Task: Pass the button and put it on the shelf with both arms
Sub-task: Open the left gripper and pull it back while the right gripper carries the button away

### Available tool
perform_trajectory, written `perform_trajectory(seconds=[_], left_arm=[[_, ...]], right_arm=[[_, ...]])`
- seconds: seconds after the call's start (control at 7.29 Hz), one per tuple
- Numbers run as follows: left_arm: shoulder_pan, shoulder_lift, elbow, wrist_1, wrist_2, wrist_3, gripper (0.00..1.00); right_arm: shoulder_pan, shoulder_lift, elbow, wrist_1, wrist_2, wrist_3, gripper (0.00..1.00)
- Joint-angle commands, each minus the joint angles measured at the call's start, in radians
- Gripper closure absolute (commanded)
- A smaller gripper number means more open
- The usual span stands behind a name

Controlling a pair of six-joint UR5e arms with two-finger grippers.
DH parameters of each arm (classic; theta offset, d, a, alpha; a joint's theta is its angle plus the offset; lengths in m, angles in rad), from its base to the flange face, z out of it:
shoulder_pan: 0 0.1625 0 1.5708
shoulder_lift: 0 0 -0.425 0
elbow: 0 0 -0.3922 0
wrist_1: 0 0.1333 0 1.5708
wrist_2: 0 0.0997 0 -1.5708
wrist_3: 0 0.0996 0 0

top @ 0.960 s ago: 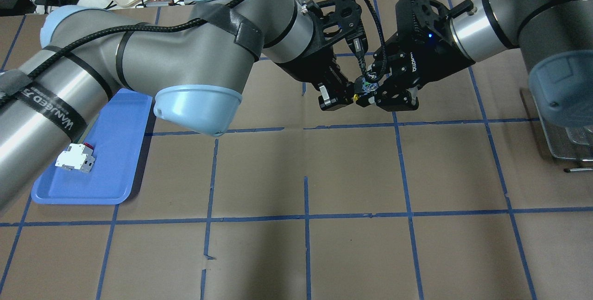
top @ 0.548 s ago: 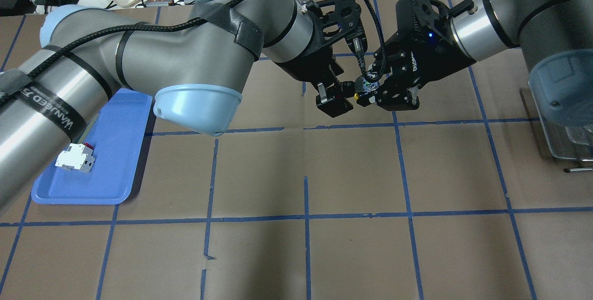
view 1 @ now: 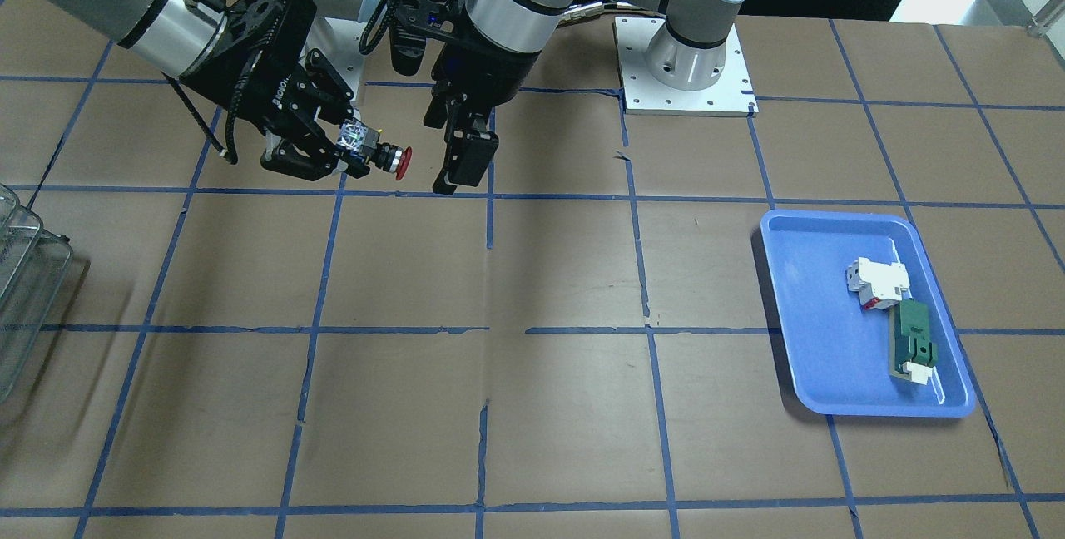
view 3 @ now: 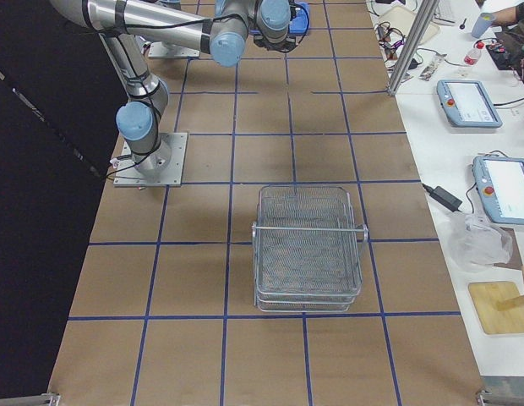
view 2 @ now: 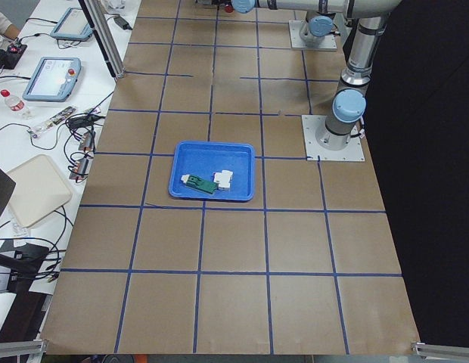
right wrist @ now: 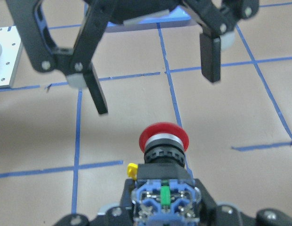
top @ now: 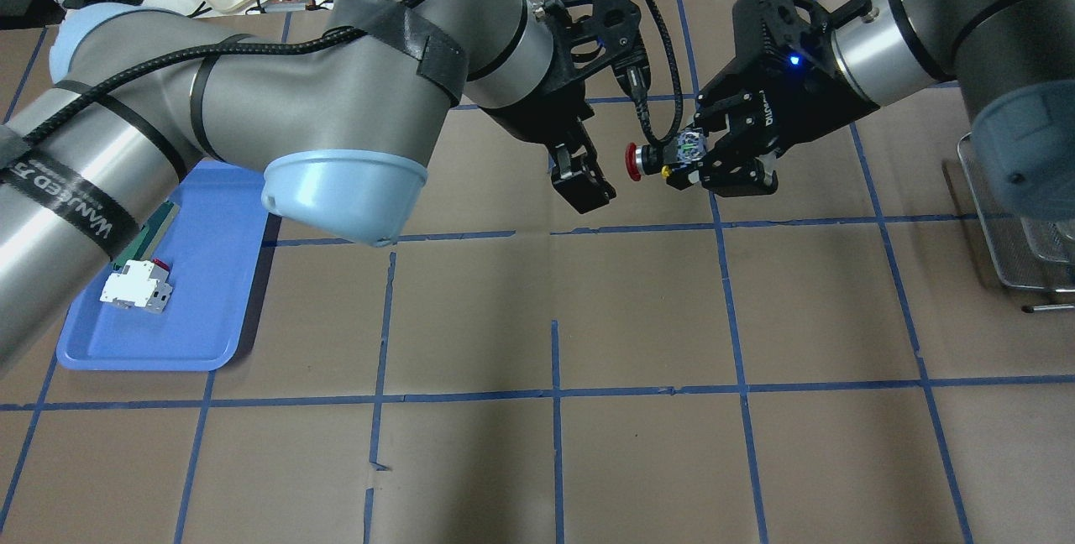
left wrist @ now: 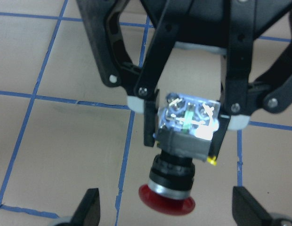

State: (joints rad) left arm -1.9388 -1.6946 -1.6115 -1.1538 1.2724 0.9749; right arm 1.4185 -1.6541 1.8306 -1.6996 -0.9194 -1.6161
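Note:
The button (top: 651, 160), with red head, black collar and blue-and-white block, is held in the air over the table's far middle. My right gripper (top: 687, 161) is shut on its block, and the red head points at my left gripper (top: 586, 177). My left gripper is open and empty, a short gap from the head. The front view shows the button (view 1: 381, 155), right gripper (view 1: 337, 150) and left gripper (view 1: 464, 161). The left wrist view shows the button (left wrist: 182, 146) clamped between the right gripper's fingers (left wrist: 150, 126). The right wrist view shows the button (right wrist: 163, 146) and the open left fingers (right wrist: 96, 92). The shelf (view 3: 308, 249) stands at the table's right end.
A blue tray (top: 197, 309) sits at the left with a white blocky component (top: 134, 285) and a green flat component (view 1: 913, 343) in it. The shelf's edge shows in the overhead view (top: 1004, 233) and in the front view (view 1: 29, 273). Brown table with blue tape grid.
My left gripper has opened, let go of the button and drawn back to the left. My right gripper keeps the button and has shifted slightly away, so the red head now shows.

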Motion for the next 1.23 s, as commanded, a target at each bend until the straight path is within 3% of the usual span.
perform_trajectory(seconds=[0.0, 0.14, 0.41, 0.55, 0.69, 0.82, 1.1], left_arm=[[0.056, 0.019, -0.004, -0.082, 0.102, -0.047, 0.0], [0.123, 0.027, -0.014, -0.143, 0.152, -0.048, 0.06], [0.222, 0.046, -0.019, -0.249, 0.197, -0.129, 0.0], [0.256, 0.065, -0.012, -0.276, 0.241, -0.298, 0.0], [0.289, 0.069, 0.002, -0.282, 0.286, -0.352, 0.0], [0.319, 0.091, 0.004, -0.338, 0.304, -0.509, 0.0], [0.342, 0.113, 0.01, -0.418, 0.311, -0.641, 0.0]], right_arm=[[-0.137, 0.001, -0.026, -0.005, -0.141, -0.001, 1.0], [-0.227, 0.001, -0.062, 0.006, -0.206, 0.001, 1.0], [-0.329, 0.004, -0.143, -0.001, -0.428, 0.001, 1.0], [-0.37, 0.004, -0.169, -0.009, -0.546, 0.002, 1.0], [-0.386, 0.013, -0.181, -0.02, -0.631, 0.021, 1.0], [-0.401, 0.048, -0.182, -0.088, -0.733, 0.025, 1.0], [-0.447, 0.156, -0.185, -0.126, -0.812, 0.094, 1.0]])
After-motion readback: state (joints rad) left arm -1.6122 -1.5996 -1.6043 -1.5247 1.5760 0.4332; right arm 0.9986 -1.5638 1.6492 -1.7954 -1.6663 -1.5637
